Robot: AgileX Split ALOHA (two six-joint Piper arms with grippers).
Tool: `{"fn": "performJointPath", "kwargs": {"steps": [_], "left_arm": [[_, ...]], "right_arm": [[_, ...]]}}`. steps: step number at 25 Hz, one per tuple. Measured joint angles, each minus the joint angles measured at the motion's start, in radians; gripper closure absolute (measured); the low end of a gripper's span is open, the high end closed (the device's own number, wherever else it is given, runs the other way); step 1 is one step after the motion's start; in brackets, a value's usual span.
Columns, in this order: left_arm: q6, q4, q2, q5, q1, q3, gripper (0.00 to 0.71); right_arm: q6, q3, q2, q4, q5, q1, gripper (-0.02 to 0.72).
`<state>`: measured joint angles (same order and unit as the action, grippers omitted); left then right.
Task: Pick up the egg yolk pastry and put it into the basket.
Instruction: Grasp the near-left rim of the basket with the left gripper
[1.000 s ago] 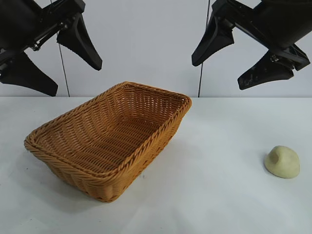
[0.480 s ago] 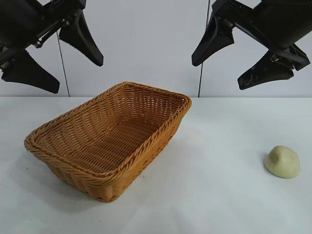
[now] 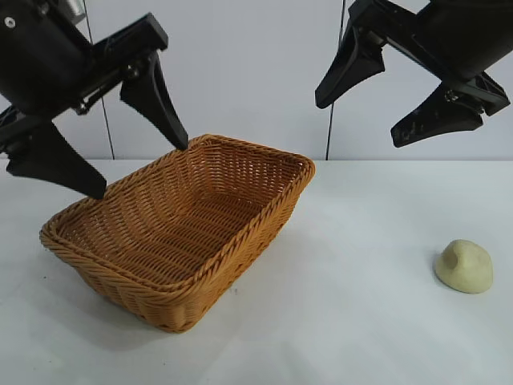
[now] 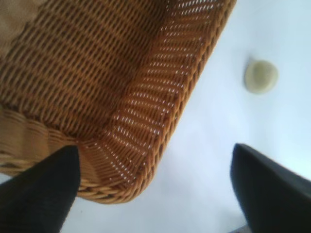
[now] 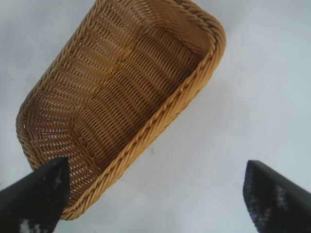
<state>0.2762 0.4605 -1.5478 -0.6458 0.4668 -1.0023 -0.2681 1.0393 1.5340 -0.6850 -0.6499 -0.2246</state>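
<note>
Orange-brown wicker basket (image 3: 180, 233) sitting empty toward the left half of the white table (image 3: 353, 321) in the exterior view; pale egg yolk pastry (image 3: 464, 265) lying untouched near the right edge, well apart from the basket. Left gripper (image 3: 120, 144) hanging over the basket's rear left rim, jaws spread, holding nothing. Right gripper (image 3: 385, 92) hovering high over the table's rear right, jaws spread, empty.

Left wrist view: looking down at a basket corner (image 4: 121, 121), fingers (image 4: 39, 189) wide apart, pastry (image 4: 261, 76) lying far off on bare table.

Right wrist view: showing the basket (image 5: 126, 102) whole between spread fingers (image 5: 34, 194); pastry not appearing.

Risks, as judgement: left fingertips likely catching the braided rim and shifting the basket if lowering here; rounded matte pastry possibly squashing or slipping under an off-centre pinch.
</note>
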Motion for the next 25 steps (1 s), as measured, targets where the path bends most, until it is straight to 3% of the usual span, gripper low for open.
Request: {"fn": "performJointPath", "kwargs": {"steps": [6,15,25], "left_arm": [[0.409,-0.224,0.0,0.005,0.089,0.025,0.101],[0.981,-0.492,0.0,0.01,0.081,0.025,0.101],[1.228,-0.642,0.0,-0.055,0.081,0.025,0.101]], "right_arm": [[0.0,0.0,0.0,0.0,0.0,0.0,0.012],[0.0,0.0,0.0,0.0,0.0,0.0,0.012],[0.0,0.0,0.0,0.0,0.0,0.0,0.012]]}}
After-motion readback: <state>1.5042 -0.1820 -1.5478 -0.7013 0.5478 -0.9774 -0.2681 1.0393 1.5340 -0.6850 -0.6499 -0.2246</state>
